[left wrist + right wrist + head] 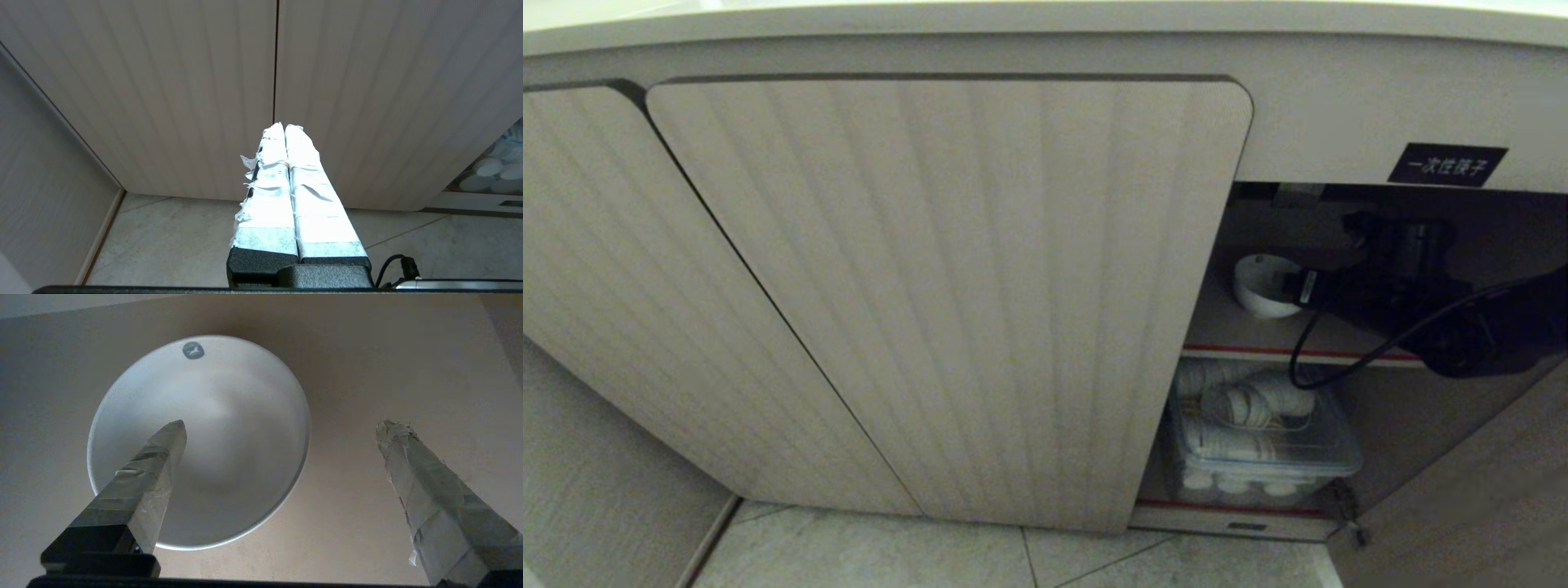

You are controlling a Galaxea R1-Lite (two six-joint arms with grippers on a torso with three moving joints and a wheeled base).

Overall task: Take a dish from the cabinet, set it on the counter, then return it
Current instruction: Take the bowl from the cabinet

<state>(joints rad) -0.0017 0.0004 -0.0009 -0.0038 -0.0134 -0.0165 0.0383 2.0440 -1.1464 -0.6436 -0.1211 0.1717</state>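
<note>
straddling the dish [229,416] rim on the cabinet shelf [1233,331], right fingers [163,457] wide apart

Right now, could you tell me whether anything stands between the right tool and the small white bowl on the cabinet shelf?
Nothing visible does. The open right tool is right at the bowl, one finger over its inside, the other outside its rim.
</note>
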